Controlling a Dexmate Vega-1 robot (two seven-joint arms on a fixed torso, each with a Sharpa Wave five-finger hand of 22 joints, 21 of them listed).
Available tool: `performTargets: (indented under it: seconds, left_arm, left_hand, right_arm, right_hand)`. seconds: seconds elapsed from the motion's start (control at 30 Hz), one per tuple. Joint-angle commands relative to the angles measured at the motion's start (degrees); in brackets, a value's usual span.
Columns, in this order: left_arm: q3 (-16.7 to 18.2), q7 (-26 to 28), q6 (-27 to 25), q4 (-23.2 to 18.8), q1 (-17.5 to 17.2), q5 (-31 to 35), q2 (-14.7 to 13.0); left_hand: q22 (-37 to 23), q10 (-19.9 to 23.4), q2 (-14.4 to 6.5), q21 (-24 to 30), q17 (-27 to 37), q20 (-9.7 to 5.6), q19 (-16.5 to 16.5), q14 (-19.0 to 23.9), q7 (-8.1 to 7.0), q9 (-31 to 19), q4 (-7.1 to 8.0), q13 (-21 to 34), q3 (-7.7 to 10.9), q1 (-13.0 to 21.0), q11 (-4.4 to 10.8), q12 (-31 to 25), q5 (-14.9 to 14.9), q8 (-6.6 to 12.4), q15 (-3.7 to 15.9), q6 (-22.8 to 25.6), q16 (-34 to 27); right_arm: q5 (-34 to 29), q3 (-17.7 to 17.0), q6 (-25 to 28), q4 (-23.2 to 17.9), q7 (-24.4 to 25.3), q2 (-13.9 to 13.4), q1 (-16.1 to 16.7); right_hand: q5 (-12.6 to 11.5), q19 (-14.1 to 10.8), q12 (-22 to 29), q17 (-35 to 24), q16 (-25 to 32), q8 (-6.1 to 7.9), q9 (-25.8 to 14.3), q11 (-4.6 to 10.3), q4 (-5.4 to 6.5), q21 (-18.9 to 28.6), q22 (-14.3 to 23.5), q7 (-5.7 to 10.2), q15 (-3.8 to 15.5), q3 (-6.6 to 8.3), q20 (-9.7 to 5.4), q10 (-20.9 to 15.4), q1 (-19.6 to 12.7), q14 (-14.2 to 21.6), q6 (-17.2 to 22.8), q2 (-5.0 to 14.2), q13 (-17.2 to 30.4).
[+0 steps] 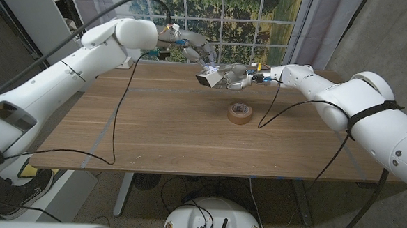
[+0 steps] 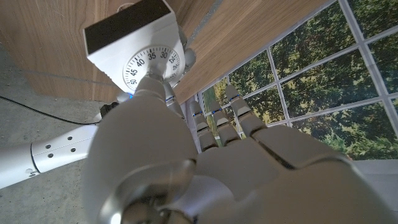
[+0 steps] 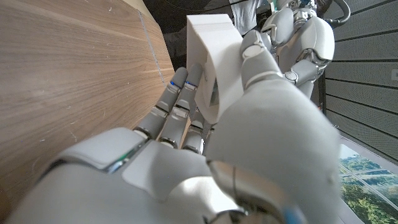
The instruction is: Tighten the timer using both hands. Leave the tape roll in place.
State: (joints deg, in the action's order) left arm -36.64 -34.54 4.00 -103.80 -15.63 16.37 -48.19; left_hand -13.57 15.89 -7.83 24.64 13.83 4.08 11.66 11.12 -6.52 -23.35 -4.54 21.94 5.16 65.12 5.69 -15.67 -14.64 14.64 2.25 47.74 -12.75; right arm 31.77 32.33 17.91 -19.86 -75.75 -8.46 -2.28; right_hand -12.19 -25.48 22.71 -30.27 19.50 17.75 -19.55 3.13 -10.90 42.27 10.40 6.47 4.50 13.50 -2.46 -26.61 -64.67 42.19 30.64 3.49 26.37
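I have the timer (image 1: 209,77) lifted off the tabletop (image 1: 168,126), up over its far part, beyond the tape roll (image 1: 240,114). My right hand (image 1: 237,77) carries it: in the right wrist view the fingers (image 3: 180,102) wrap one side of the white body (image 3: 214,59) while the thumb presses the other, so that grip is closed around the timer. In the head view the right hand sits on the side of the timer that faces the right arm, touching it.

My left hand (image 1: 193,49) comes at the timer from the opposite side, just above and beside it. In the left wrist view I see the dial face (image 2: 152,62) with its printed numbers, a dark panel above it, and one part of my left hand (image 2: 186,168) reaching up so its tip meets the dial at the centre knob. The other fingers (image 2: 239,115) of that hand are stretched out straight and close together, past the timer, touching nothing. I cannot tell from these views whether the knob is actually pinched or only touched.

The tape roll lies flat on the tabletop, nearer to me than the timer and well apart from both hands. A black cable (image 1: 119,123) trails across the tabletop on the left-arm side of the roll, another (image 1: 277,111) loops just beside the roll on the right-arm side.
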Motion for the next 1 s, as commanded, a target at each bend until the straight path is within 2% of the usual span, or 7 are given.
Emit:
performTargets:
  seconds: [0.03, 0.13, 0.27, 0.43, 0.53, 0.7, 1.0]
  left_arm:
    - [-1.3, -6.5, 1.0, 0.6, 2.2, -0.6, 0.5]
    - [-1.6, -7.3, 1.1, 0.7, 2.6, -0.6, 0.7]
    - [-1.8, -7.6, 1.1, 0.7, 2.8, -0.6, 0.9]
    - [-1.9, -7.4, 1.4, 1.0, 2.7, -0.5, 1.1]
    - [-1.8, -7.0, 1.8, 1.4, 2.6, -0.9, 1.3]
    - [-1.8, -6.3, 2.1, 1.8, 2.1, -1.2, 1.5]
    - [-1.8, -6.0, 1.6, 1.6, 1.9, -1.2, 1.7]
  left_hand:
    - [0.0, -0.3, -0.1, 0.3, 0.1, 0.05, -0.2, -0.3, -0.96, -0.5, -0.57, 0.1, 0.42, 1.1, -0.16, 0.2, -0.5, 0.45, 2.49, 0.1, 0.2]
    - [0.0, -0.6, -0.4, 0.4, 0.1, 0.16, -0.3, -0.6, -1.87, -0.5, -0.95, 0.2, 0.71, 1.9, -0.35, 0.2, -0.7, 0.27, 2.41, -0.2, 0.3]
    - [0.0, -0.6, -0.4, 0.6, 0.1, 0.09, -0.2, -0.7, -2.93, -0.4, -1.34, 0.2, 0.89, 2.6, 0.14, 0.3, -0.8, -0.09, 2.53, -0.7, 0.3]
    - [0.0, -0.7, -0.5, 0.6, 0.2, 0.26, -0.4, -0.8, -3.12, -0.2, -1.39, 0.2, 0.93, 2.8, 0.07, 0.3, -0.9, -0.46, 2.40, -1.2, 0.3]
    - [0.0, -0.3, -0.5, 0.7, 0.2, 0.27, -0.4, -0.7, -3.28, -0.1, -1.37, 0.2, 0.91, 2.9, 0.52, 0.1, -0.9, -0.33, 2.46, -0.5, 0.2]
    - [0.1, 0.3, -0.7, 0.9, 0.3, 0.22, -0.3, -0.2, -2.92, 0.1, -1.14, 0.2, 0.77, 2.7, 1.14, -0.1, -0.9, 0.12, 2.71, 1.0, -0.1]
    - [0.1, 1.7, -0.7, 1.3, 0.4, 0.16, -0.1, 0.8, -1.93, 0.2, -0.28, 0.2, 0.16, 1.7, 1.17, -0.6, -0.9, 0.79, 2.97, 3.3, -0.5]
  right_arm:
    - [0.2, -1.5, 0.2, 0.0, 0.8, -0.4, 0.4]
    - [0.3, -1.7, 0.3, 0.1, 1.0, -0.5, 0.5]
    - [0.3, -1.8, 0.3, 0.1, 0.9, -0.5, 0.5]
    - [0.3, -1.9, 0.5, 0.1, 0.5, -0.5, 0.6]
    - [0.3, -1.9, 0.2, 0.0, 0.1, -0.7, 0.7]
    - [0.4, -2.0, 0.5, 0.0, -0.4, -0.8, 0.8]
    - [0.3, -1.9, 0.4, 0.0, -1.2, -0.9, 0.9]
  right_hand:
    - [-0.3, -0.3, 0.0, -0.1, -0.2, 0.13, -2.2, 2.91, 3.40, 0.2, 0.1, 3.15, 8.87, 3.19, -7.18, -7.9, 1.4, 0.5, 5.8, 5.56, 10.5]
    - [-0.3, -0.3, 0.0, -0.1, -0.2, 0.14, -2.3, 2.98, 3.42, 0.3, 0.1, 3.13, 8.83, 3.23, -7.21, -8.0, 1.5, 0.5, 5.9, 5.60, 10.6]
    - [-0.3, -0.3, 0.0, -0.1, -0.3, 0.16, -2.3, 2.92, 3.39, 0.3, 0.1, 3.03, 8.85, 3.32, -7.16, -8.3, 1.6, 0.5, 6.0, 5.64, 10.7]
    - [-0.4, -0.2, -0.1, -0.1, -0.4, 0.13, -2.4, 2.81, 3.46, 0.3, 0.1, 3.14, 8.81, 3.38, -7.17, -8.4, 1.7, 0.6, 6.1, 5.70, 10.8]
    - [-0.4, -0.3, -0.2, -0.1, -0.3, 0.14, -2.4, 2.84, 3.44, 0.4, 0.1, 3.04, 8.84, 3.41, -7.09, -8.3, 1.8, 0.6, 6.2, 5.68, 10.8]
    - [-0.4, -0.2, -0.3, -0.1, -0.4, 0.05, -2.4, 2.80, 3.49, 0.4, 0.1, 3.00, 8.80, 3.51, -7.14, -8.4, 2.0, 0.6, 6.2, 5.77, 10.8]
    - [-0.4, -0.2, -0.5, -0.1, -0.5, -0.01, -2.5, 2.61, 3.42, 0.5, 0.0, 2.88, 8.77, 3.61, -7.01, -8.5, 2.2, 0.6, 6.3, 5.69, 10.9]
